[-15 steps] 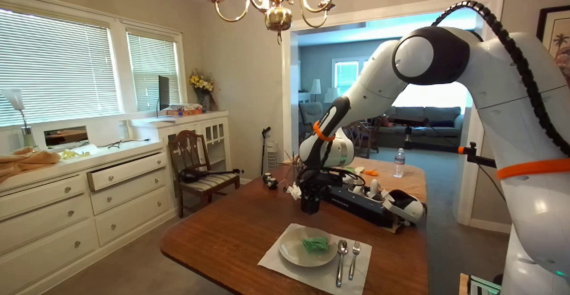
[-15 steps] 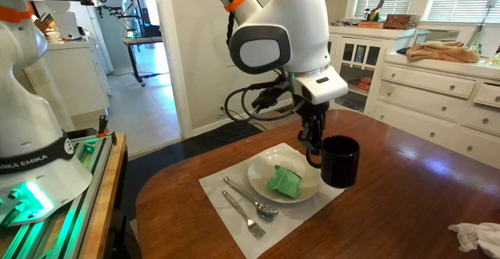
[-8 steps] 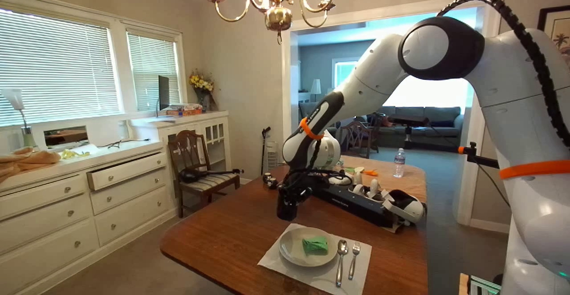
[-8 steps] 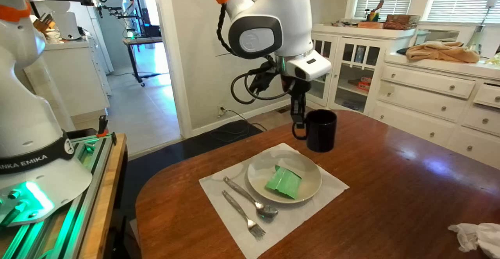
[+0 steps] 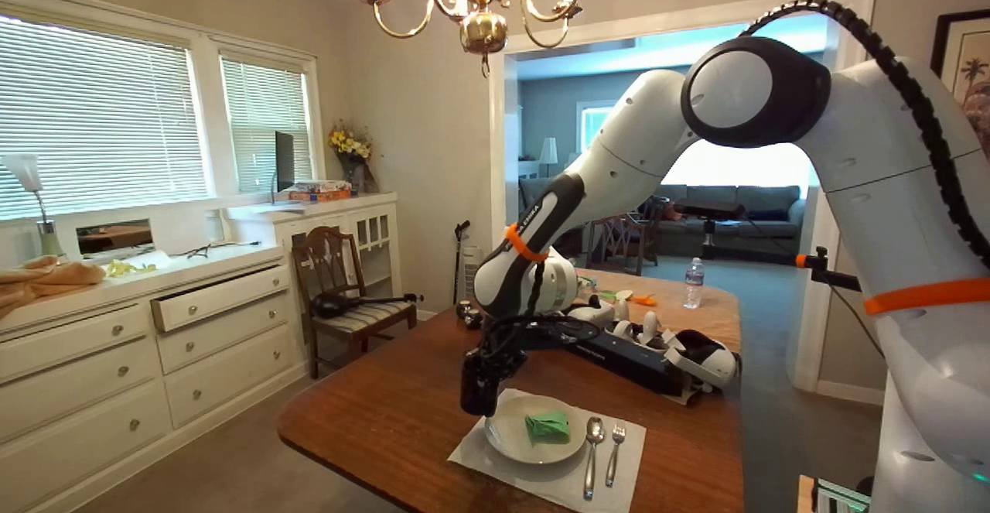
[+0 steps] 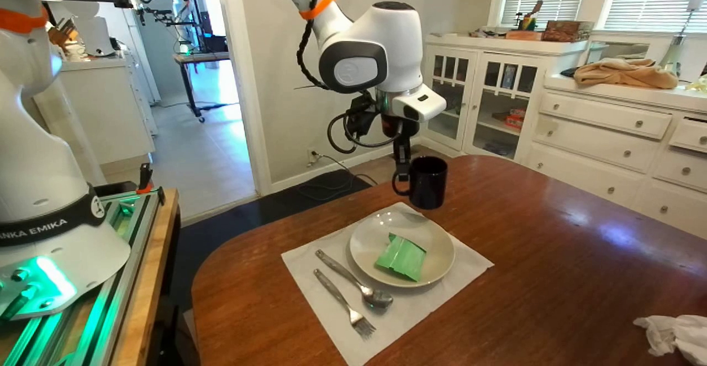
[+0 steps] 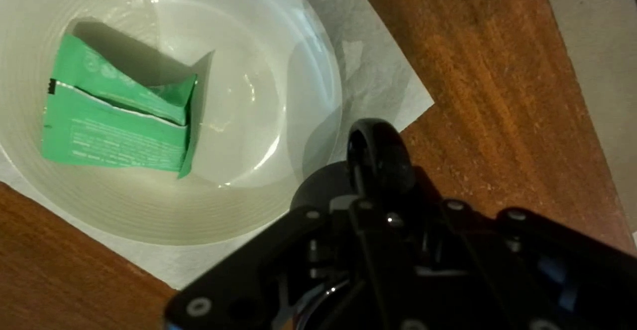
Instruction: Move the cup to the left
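Observation:
The cup is a black mug (image 6: 428,183), held upright beside the far end of the white plate. My gripper (image 6: 403,174) is shut on the mug's handle, with the mug body hanging to one side of the fingers. In an exterior view the mug (image 5: 477,387) is in front of the gripper and beside the plate's edge; it appears to be above the table. In the wrist view the handle (image 7: 380,158) rises between the fingers of the gripper (image 7: 383,198). Most of the mug body is hidden there by the dark fingers.
A white plate (image 6: 362,250) with a green packet (image 6: 403,256) lies on a white placemat (image 6: 442,302). A spoon (image 6: 353,280) and a fork (image 6: 345,302) lie beside it. A crumpled tissue (image 6: 679,335), a long black box (image 5: 626,358) and a bottle (image 5: 694,285) are also on the table.
The gripper has carried the mug leftward in both exterior views. The mug has come lower. The plate and cutlery have not moved.

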`<state>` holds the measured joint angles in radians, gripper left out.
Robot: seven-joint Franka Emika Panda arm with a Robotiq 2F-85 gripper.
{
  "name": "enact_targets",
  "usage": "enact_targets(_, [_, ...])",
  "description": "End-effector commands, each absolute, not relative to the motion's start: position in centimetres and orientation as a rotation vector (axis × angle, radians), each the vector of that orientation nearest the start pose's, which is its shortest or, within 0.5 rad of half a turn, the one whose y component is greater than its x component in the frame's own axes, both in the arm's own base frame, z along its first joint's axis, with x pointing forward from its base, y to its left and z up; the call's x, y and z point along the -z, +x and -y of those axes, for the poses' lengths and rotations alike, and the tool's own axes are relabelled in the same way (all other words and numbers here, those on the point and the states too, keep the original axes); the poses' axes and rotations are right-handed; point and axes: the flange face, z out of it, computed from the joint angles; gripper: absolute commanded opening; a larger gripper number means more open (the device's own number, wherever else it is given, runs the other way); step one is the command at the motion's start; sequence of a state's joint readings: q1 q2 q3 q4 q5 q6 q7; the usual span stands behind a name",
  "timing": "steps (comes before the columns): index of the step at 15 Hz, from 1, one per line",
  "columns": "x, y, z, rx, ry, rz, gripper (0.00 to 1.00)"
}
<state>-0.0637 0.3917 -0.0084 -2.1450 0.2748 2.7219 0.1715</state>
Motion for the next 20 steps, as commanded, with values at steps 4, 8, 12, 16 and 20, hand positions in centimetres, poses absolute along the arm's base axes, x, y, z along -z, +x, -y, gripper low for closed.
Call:
enact_targets(4, [-23.0,60.0,3.7,0.254,-2.916,-0.632,0.05])
enact_targets(8, [-21.8,60.8,1.9,0.275,-2.903,-0.612,0.05])
enact_targets(12, [-20.6,62.0,-0.2,0.293,-2.895,-0.575,0.05])
enact_targets(16, [-19.6,63.5,-2.0,0.364,-2.881,-0.491,0.05])
enact_targets(20, [-18.4,64.9,-2.6,0.436,-2.884,-0.416,0.05])
